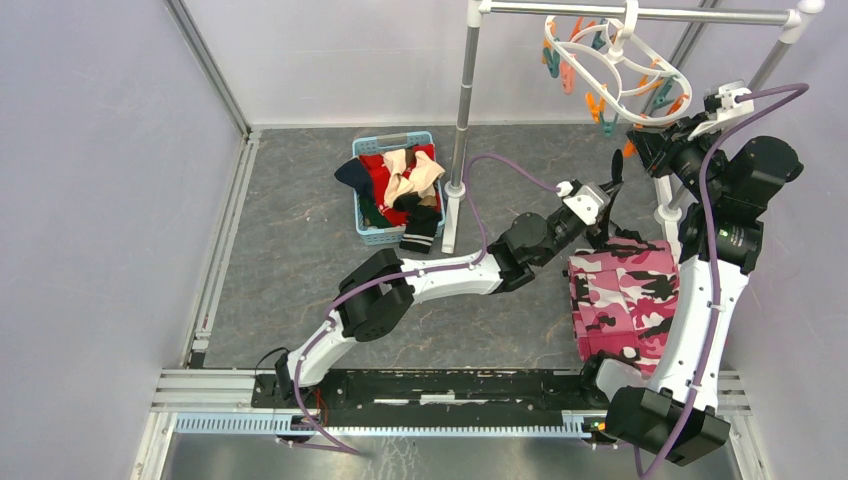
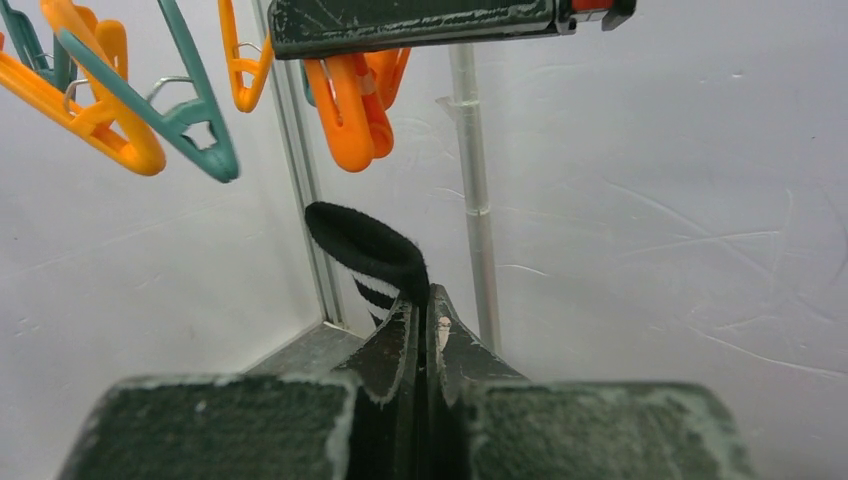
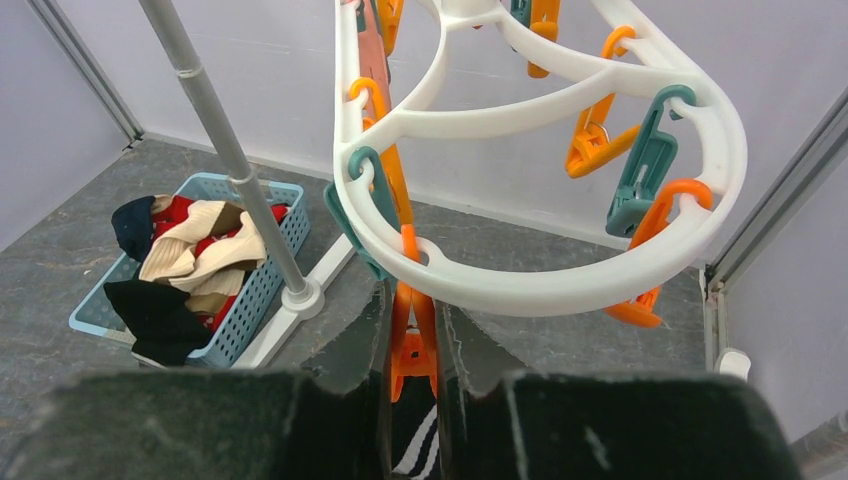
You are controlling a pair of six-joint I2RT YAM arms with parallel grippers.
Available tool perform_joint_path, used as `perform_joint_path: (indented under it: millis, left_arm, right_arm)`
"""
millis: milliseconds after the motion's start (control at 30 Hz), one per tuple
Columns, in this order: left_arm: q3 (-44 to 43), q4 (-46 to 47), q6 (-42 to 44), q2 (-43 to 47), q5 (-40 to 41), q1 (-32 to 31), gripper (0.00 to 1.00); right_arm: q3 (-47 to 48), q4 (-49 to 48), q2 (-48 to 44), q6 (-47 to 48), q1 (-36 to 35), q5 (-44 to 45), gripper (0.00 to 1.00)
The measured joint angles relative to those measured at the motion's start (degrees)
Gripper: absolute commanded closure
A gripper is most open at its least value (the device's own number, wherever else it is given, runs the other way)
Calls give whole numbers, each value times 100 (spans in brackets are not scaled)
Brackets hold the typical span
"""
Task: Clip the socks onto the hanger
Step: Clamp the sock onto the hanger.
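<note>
Top view: the left gripper (image 1: 608,192) reached across toward the right side, closed on a dark sock (image 1: 617,163). The sock stood roughly upright, its long axis running up from the gripper toward the hanger (image 1: 622,62) on the rack (image 1: 465,110). The right gripper (image 1: 645,150) sat just beside it, under the hanger's near rim, at an orange clip (image 1: 630,148). Sock and clip were close, but I could not tell whether they touched. The other socks (image 1: 400,180) were in the basket (image 1: 372,232), well apart to the left. A camouflage cloth (image 1: 625,295) lay on the tabletop (image 1: 290,230) below both grippers.

Left wrist view: the left gripper (image 2: 425,305) was pinched shut on the dark sock (image 2: 365,243), which had white stripes. The free end looped up and bent over to the left. The orange clip (image 2: 350,105) hung above and slightly left, apart from the sock, with its mouth pointing down.

Right wrist view: the right gripper (image 3: 413,300) was clamped around the orange clip (image 3: 412,345), squeezing its sides. The clip hung vertical from the hanger (image 3: 560,285). The dark sock (image 3: 415,450) showed directly below the clip. Judgement: the left arm was nearer the sock and needed to lift it straight up into the clip's mouth.
</note>
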State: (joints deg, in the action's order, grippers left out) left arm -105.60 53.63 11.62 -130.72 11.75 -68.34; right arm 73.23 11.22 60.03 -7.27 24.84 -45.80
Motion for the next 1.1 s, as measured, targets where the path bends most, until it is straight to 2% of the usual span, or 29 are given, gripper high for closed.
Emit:
perform_joint_path:
  millis: [1100]
  left_arm:
    - [-632, -219, 9, -120, -4, -83, 98]
  right_arm:
    - [-26, 83, 2, 114, -63, 562, 87]
